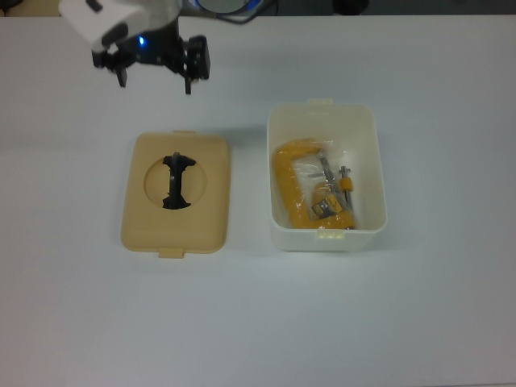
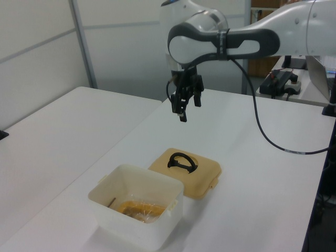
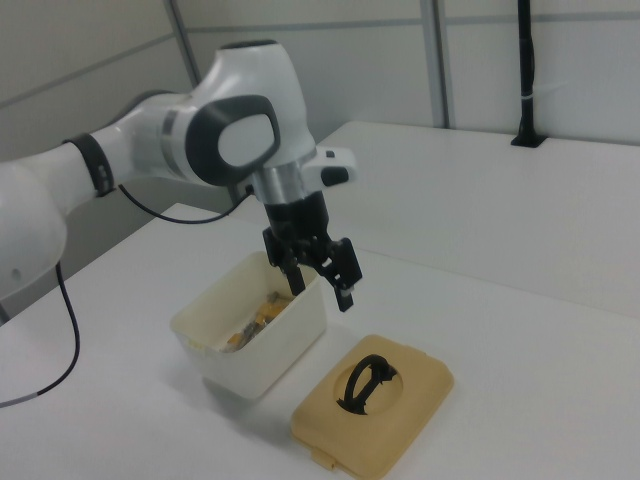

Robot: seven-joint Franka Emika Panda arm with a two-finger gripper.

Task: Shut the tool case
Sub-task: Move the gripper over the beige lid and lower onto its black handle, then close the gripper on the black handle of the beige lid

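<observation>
The tool case lies in two parts on the white table. Its translucent white tub (image 1: pixel 326 121) (image 2: pixel 137 205) (image 3: pixel 270 345) stands open at the top view's right, with a yellow clamp tool (image 1: pixel 298 189) inside. The tan-yellow lid (image 1: pixel 205 201) (image 2: pixel 202 176) (image 3: pixel 410 400) lies flat beside it at the top view's left, its black handle (image 1: pixel 176 181) in the round recess. My gripper (image 1: pixel 156 79) (image 2: pixel 180 108) (image 3: pixel 322 288) hangs open in the air above the table, beyond the lid's far edge, holding nothing.
The white table (image 1: pixel 258 322) extends all around the case. In the left view a second white table (image 2: pixel 47 136) stands at the left, and a cable (image 2: pixel 273 142) trails from the arm at the right.
</observation>
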